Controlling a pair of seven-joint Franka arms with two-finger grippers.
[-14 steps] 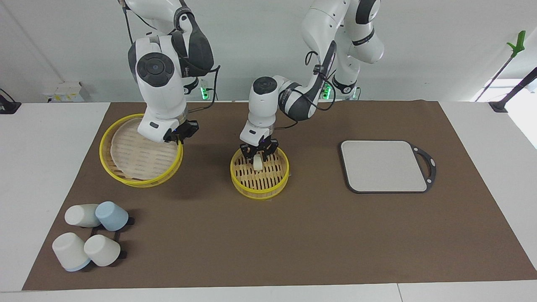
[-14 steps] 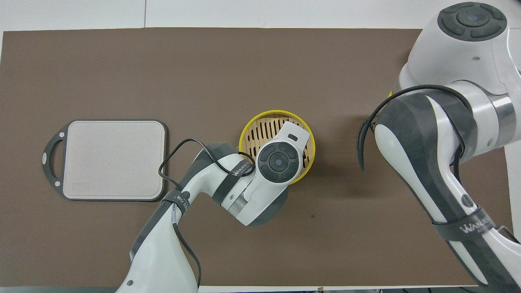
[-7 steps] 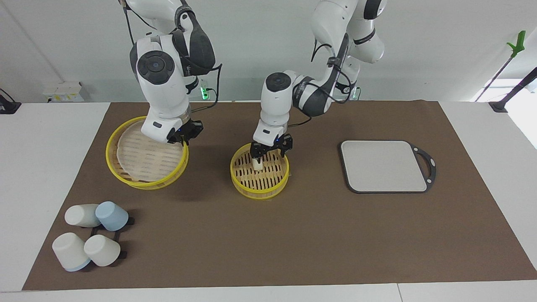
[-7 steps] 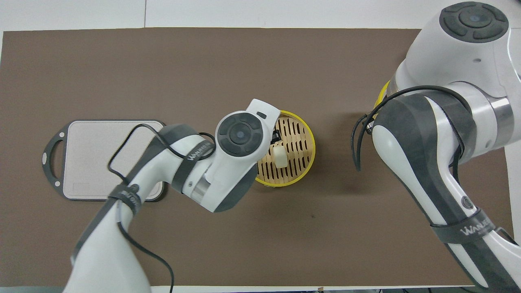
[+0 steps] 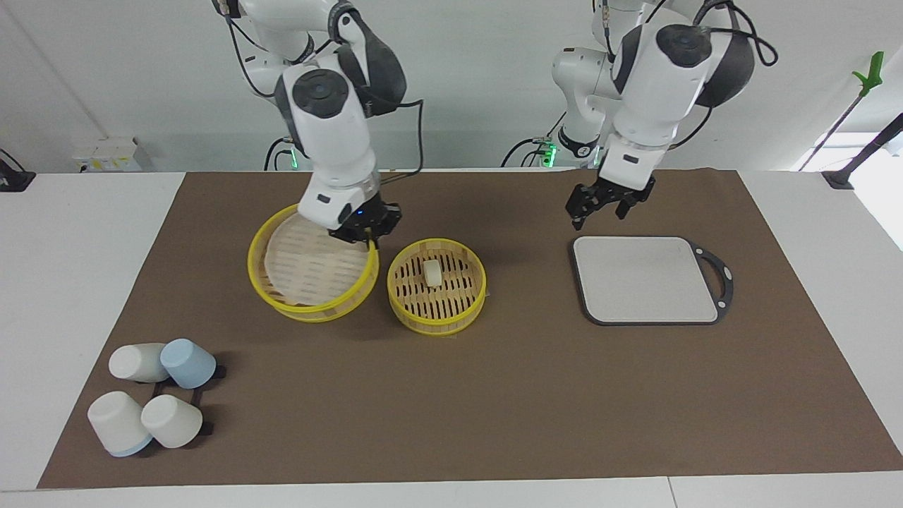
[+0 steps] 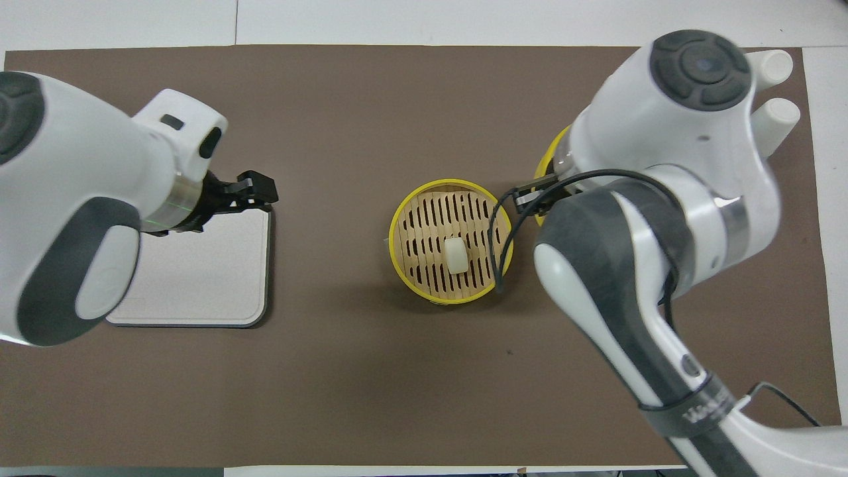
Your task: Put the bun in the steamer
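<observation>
The bun [image 5: 432, 272] lay in the steamer [image 5: 437, 286], placement apparently done; left end effector [image 5: 601, 203] hung wide and empty over the board [image 5: 647, 279]; right end effector [image 5: 365, 228] held the lid [image 5: 312, 264], seemingly left to fit.

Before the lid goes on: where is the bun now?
The bun lies on the slatted floor of the steamer at mid-table, free of both grippers, beside the lid.

White desk [image 5: 85, 296] under a brown mat [image 5: 494, 395] — plain pale wall [image 5: 106, 63] at the robots' end.
A small white box with yellow markings [image 5: 106, 154] sits by the wall at the right arm's end; bright light [image 5: 878, 176] — perhaps a window — falls at the left arm's end.
</observation>
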